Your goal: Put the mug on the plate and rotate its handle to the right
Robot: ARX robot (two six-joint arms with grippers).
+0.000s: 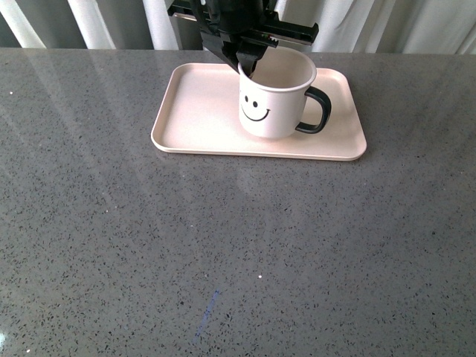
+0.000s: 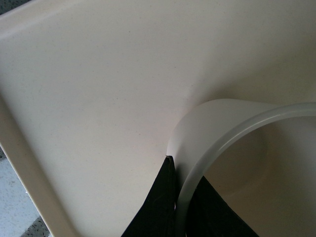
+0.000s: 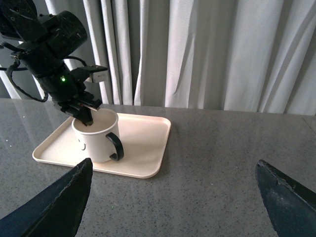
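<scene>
Left wrist view: left pincer (image 2: 185,173) clamped on the mug (image 2: 202,123) rim; right pincer (image 3: 174,165) wide apart, empty.

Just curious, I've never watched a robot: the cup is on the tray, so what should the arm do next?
Probably open the left gripper, which pinches the rim of the mug, and lift clear. The mug stands upright on the plate and its handle already points right.

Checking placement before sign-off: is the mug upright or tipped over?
Upright: the mug sits base-down on the tray, open mouth facing up.
</scene>
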